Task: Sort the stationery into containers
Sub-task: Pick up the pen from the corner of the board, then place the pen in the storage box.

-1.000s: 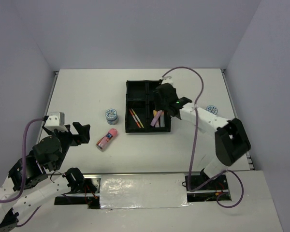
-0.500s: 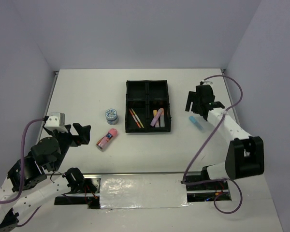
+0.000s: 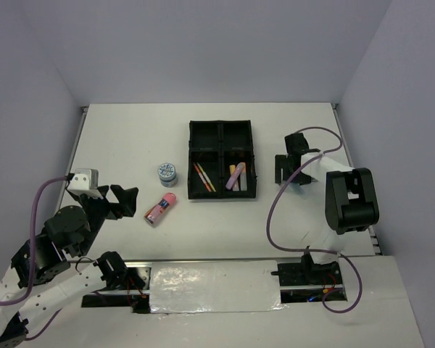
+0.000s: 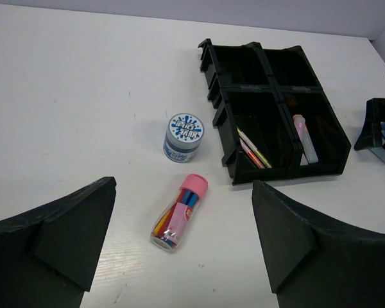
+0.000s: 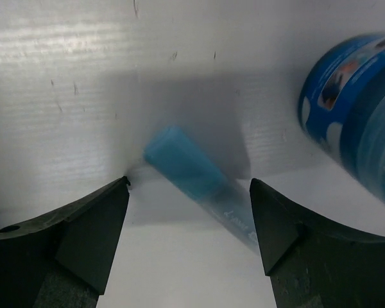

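R pincer (image 5: 189, 215): jaws spread wide, nothing held. They straddle the light-blue plastic marker (image 5: 194, 174), so you look lined up to pinch across its barrel.
Blue marker: flat on the white table (image 3: 130, 138), right of the black plastic four-bin tray (image 3: 221, 148). A round blue-white jar sits just beside it, so watch that finger.
L pincer (image 3: 122, 199): open, empty, hanging near-left, prob. to keep clear.
Tray: thin orange pens (image 4: 253, 149) near-left bin, pastel markers (image 3: 235, 176) near-right.
Unsorted: pink-capped tube (image 4: 178, 215) + 2nd jar, left of tray.
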You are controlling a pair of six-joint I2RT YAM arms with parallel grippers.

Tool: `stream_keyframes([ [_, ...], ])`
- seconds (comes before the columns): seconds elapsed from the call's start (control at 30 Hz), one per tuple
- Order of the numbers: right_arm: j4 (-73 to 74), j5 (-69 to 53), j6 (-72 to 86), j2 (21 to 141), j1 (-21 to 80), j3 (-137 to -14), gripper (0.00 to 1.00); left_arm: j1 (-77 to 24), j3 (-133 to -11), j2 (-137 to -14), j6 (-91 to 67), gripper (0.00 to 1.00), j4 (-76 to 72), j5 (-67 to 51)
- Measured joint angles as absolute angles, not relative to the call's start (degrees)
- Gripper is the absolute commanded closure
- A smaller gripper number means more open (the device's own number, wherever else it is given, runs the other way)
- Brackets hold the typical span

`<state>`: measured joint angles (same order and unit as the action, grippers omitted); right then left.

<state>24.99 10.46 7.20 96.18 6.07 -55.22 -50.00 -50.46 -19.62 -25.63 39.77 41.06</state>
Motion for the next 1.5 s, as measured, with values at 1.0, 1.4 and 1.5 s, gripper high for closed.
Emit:
stream_keyframes([
  [1.0, 28.56, 6.63, 18.02, 68.2, 20.4, -60.73, 1.0, -49.74, -50.24, -21.63, -26.83, 0.01, 40.34, 44.99],
  [1.4, 22.92, 12.1, 22.92, 87.13, 32.12, -65.78, 1.0, -27.4, -50.78, -33.15, -29.56, 0.01, 42.0, 45.5],
  [1.5, 22.57, 13.45, 22.94, 92.2, 32.12, -67.94, 1.0, -23.66, -50.74, -34.13, -28.21, 0.01, 40.69, 41.17],
])
